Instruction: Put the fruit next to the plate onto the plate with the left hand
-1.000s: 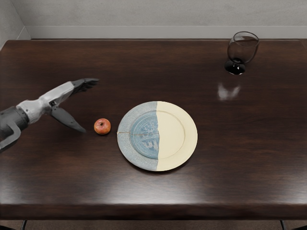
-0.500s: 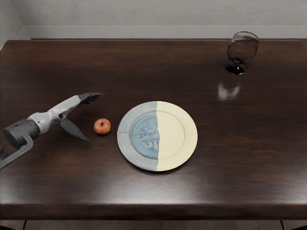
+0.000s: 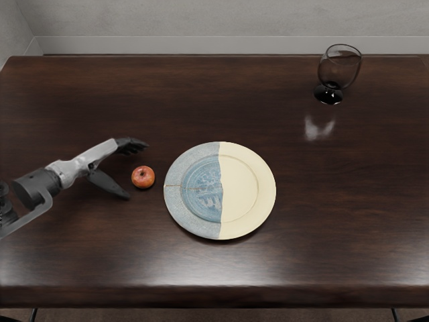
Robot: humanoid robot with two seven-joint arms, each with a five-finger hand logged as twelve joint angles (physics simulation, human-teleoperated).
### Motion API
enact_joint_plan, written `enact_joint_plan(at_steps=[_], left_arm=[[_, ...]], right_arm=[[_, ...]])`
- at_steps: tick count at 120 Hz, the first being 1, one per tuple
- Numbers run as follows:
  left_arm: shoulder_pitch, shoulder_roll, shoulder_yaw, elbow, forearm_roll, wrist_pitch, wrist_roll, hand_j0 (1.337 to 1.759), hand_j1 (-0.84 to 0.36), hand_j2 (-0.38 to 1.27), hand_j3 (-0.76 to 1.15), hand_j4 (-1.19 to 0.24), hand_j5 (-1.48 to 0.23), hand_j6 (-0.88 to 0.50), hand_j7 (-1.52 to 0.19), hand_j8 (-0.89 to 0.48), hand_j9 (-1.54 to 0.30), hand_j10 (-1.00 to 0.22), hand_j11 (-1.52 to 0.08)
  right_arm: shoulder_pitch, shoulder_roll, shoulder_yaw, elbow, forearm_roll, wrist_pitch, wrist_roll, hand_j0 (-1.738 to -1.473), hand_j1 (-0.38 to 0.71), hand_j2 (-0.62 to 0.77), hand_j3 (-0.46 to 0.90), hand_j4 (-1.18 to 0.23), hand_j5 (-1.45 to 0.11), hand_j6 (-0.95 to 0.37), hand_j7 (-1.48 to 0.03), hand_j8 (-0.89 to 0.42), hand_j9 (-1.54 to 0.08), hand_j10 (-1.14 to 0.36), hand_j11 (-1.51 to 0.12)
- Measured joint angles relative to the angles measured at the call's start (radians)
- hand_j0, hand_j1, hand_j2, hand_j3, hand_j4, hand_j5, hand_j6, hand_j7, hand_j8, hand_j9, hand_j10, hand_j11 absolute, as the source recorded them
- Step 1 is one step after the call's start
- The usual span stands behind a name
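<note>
- The small red round apple (image 3: 143, 177) lies on the dark wooden tabletop (image 3: 214, 268), just beside the round blue-and-cream ceramic plate (image 3: 267, 191), on the plate's side facing the left edge.
- My left hand (image 3: 107, 163) is spread wide and empty, just short of the apple.
- My judgement: I centre the apple inside the open grasp before closing, because a glancing touch may roll it.

This looks like a dining room in a home. A big dark wooden table (image 3: 201, 94) fills the view. On it sit a blue and cream plate (image 3: 267, 191), a small red apple (image 3: 143, 177) and a wine glass (image 3: 337, 70). Behind the table is a plain grey wall (image 3: 201, 17). Everything looks drawn by a computer.
</note>
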Motion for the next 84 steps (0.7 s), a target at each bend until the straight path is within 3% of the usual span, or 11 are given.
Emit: enact_joint_plan(at_steps=[32, 84], left_arm=[[-0.056, -0.023, 0.030, 0.000, 0.012, -0.005, 0.007, 1.658, -0.05, 0.07, 0.00, -0.34, -0.43, -0.34, -0.43, -0.34, -0.43, -0.33, -0.43], [-0.079, -0.035, 0.084, 0.000, 0.012, -0.006, 0.009, 1.658, -0.13, 0.09, 0.00, -0.40, -0.52, -0.40, -0.52, -0.40, -0.52, -0.40, -0.52]], right_arm=[[0.000, 0.000, 0.000, 0.000, -0.001, 0.000, 0.000, -1.658, -0.35, 0.00, 0.00, 0.00, 0.00, 0.00, 0.00, 0.00, 0.00, 0.00, 0.00], [0.000, 0.000, 0.000, 0.000, -0.002, 0.000, 0.001, -1.658, -0.35, 0.00, 0.00, 0.00, 0.00, 0.00, 0.00, 0.00, 0.00, 0.00, 0.00]])
